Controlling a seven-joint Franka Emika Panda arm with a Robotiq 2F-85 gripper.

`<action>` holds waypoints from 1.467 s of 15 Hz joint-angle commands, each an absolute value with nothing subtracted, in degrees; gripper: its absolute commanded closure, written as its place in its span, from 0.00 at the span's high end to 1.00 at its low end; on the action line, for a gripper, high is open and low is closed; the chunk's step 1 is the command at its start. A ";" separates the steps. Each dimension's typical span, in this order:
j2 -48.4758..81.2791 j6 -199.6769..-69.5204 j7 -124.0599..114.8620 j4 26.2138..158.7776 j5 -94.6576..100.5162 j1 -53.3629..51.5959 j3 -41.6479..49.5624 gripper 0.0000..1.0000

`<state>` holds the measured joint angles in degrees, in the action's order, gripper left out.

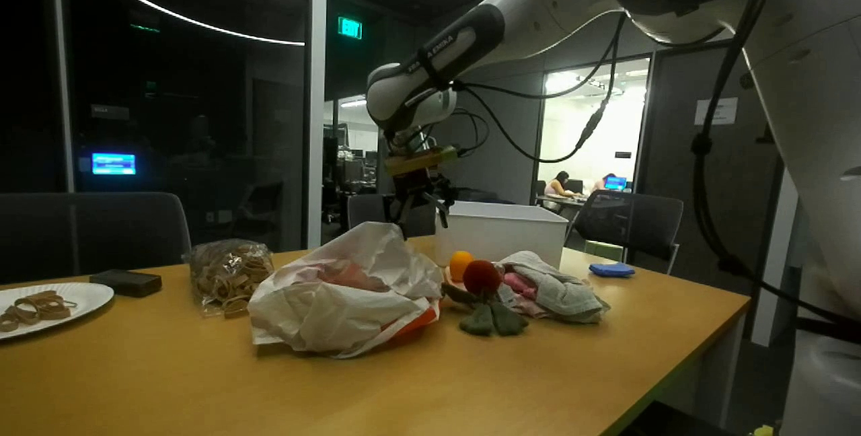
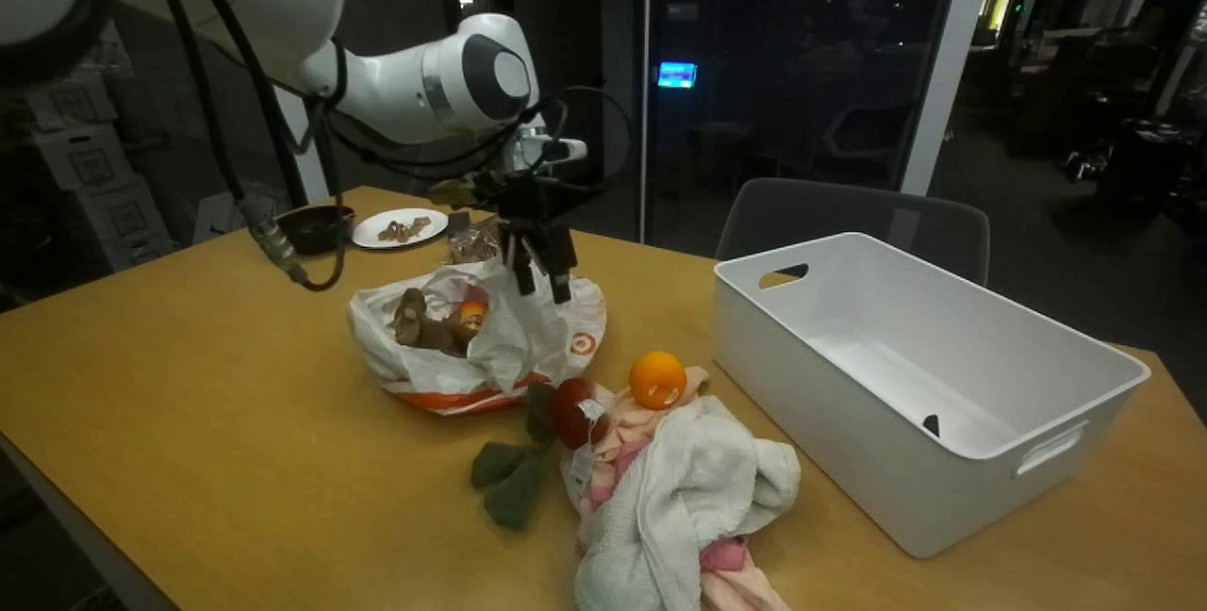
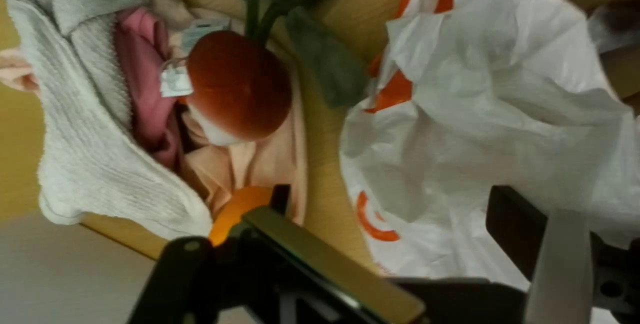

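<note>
The gripper hangs over the white Target shopping bag, its fingers spread well apart and nothing between them; whether they touch the bag, I cannot tell. In an exterior view it lies on the table, long axis from left to right, mouth turned upward and left, away from the white bin. An orange lies between these two.

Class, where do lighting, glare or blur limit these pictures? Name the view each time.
Wrist view: the white bag looks soft, without crisp edges; in an exterior view, the ring light glares against dark glass; in an exterior view, the gripper is so dark that detail fades.
</note>
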<state>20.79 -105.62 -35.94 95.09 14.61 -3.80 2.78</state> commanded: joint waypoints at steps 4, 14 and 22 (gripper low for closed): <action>18.24 -114.47 -24.57 99.31 10.67 -6.90 -1.77 1.00; 17.33 -112.86 -5.36 97.80 0.13 -7.70 -6.42 1.00; 23.28 -104.44 -2.31 92.15 1.74 -8.95 -7.10 1.00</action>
<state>19.25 -106.84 -4.44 97.00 0.40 -8.90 -7.94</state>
